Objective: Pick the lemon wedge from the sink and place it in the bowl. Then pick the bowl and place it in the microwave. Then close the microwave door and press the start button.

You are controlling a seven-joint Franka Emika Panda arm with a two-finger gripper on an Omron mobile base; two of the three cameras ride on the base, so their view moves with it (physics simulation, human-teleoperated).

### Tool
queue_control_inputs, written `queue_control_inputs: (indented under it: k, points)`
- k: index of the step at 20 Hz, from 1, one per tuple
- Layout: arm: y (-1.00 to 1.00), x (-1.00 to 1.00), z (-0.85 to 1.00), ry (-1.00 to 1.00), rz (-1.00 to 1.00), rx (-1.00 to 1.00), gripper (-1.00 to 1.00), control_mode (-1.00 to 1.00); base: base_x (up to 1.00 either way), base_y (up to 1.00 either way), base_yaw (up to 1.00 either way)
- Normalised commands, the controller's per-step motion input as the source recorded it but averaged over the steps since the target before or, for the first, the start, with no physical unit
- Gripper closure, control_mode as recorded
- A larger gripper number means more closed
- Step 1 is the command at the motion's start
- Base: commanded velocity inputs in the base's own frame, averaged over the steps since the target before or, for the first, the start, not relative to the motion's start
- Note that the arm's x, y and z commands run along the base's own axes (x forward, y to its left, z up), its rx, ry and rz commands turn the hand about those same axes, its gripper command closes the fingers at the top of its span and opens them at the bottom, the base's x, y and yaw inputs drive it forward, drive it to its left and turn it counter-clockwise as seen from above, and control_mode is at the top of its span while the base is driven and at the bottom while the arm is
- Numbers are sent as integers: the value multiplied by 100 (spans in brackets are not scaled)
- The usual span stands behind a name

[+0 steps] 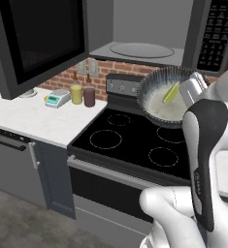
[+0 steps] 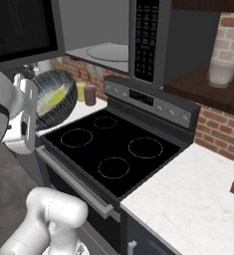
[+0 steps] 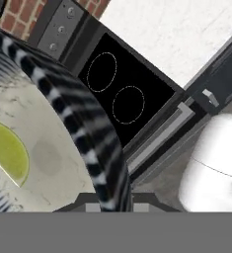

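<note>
Lemon wedge [image 1: 171, 92] is lying inside the bowl [image 1: 156, 104] in the left base view, so the first step looks done. The bowl is hanging tilted above the back of the stove [image 1: 135, 140], below the microwave [image 1: 139, 51], whose glass turntable [image 1: 142, 50] is sitting bare in the open cavity. The microwave door [image 1: 35, 38] is standing swung wide to the left of the stove.

In the right base view, the bowl [image 2: 56, 99] is riding at the front left of the stove [image 2: 113, 149], its mouth turned sideways toward the gripper [image 2: 31, 107], with the wedge [image 2: 56, 95] resting against its pale inside. The microwave [image 2: 113, 45] is waiting above, keypad strip [image 2: 147, 40] facing out.

In the hand view, the striped bowl rim [image 3: 95, 148] is running down between the finger tips, so the claw appears to be clamping the bowl's wall; the wedge [image 3: 6, 150] is sitting just inside. The stove [image 3: 122, 94] is lying beyond.

Judging from this, the bowl is being carried: setting it on the turntable, shutting the door and pressing start are all left.
</note>
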Motion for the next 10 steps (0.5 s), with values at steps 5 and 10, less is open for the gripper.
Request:
queue_control_inputs:
  k: [5,10]
  points:
    - [0,41,36,-12,-23,6,100,-100,0,0,0]
    - [1,56,36,0,-14,8,100,-100,0,0,0]
